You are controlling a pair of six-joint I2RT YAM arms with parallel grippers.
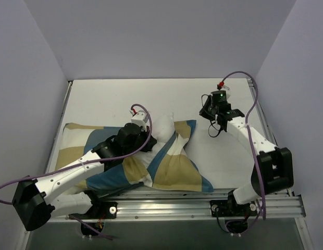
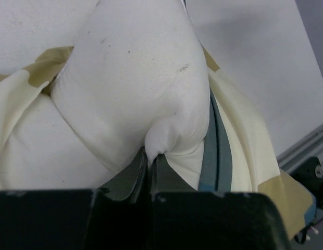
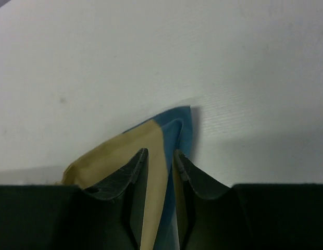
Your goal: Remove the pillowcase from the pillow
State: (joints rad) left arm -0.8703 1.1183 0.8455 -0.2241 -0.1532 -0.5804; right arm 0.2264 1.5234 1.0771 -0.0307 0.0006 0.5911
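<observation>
The checked pillowcase (image 1: 172,169) lies crumpled across the left and middle of the table. A white corner of the pillow (image 1: 164,126) pokes out of its open end. My left gripper (image 1: 150,139) is shut on that corner; in the left wrist view the fingers (image 2: 150,155) pinch a fold of the pillow (image 2: 135,78), with the pillowcase (image 2: 239,140) bunched back around it. My right gripper (image 1: 213,126) hovers just right of the pillowcase's far corner. In the right wrist view its jaws (image 3: 160,153) stand slightly apart, and the blue-and-tan corner (image 3: 156,133) shows between them.
The white table (image 1: 125,99) stretches to grey walls at the back and both sides. An aluminium rail (image 1: 166,198) runs along the near edge by the arm bases and also shows in the left wrist view (image 2: 307,140).
</observation>
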